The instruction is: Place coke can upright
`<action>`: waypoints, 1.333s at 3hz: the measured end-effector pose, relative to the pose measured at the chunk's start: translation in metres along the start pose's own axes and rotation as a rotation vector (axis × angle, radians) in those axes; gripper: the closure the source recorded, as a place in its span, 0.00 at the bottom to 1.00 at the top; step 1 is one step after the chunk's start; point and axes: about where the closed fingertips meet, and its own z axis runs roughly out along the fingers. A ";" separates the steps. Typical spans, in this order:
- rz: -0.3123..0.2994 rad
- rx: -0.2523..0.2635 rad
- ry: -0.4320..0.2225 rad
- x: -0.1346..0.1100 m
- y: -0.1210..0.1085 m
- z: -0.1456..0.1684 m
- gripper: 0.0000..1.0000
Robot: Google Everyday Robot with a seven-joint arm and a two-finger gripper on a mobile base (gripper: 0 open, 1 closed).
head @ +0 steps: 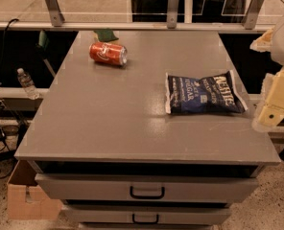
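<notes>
The coke can (108,53) is red with white script and lies on its side at the far left of the grey cabinet top (108,119), its silver end facing right. My gripper (274,105) is a cream-coloured piece at the right edge of the view, beside the cabinet's right side and far from the can. It holds nothing that I can see.
A dark blue chip bag (204,95) lies flat on the right of the top, close to my gripper. A green object (106,34) sits at the far edge behind the can. Drawers (147,188) are below the front edge. A cardboard box (27,200) and a water bottle (27,83) are at the left.
</notes>
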 end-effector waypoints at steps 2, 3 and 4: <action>-0.052 0.001 -0.056 -0.039 -0.024 0.016 0.00; -0.111 -0.016 -0.118 -0.113 -0.043 0.047 0.00; -0.155 -0.015 -0.188 -0.201 -0.049 0.066 0.00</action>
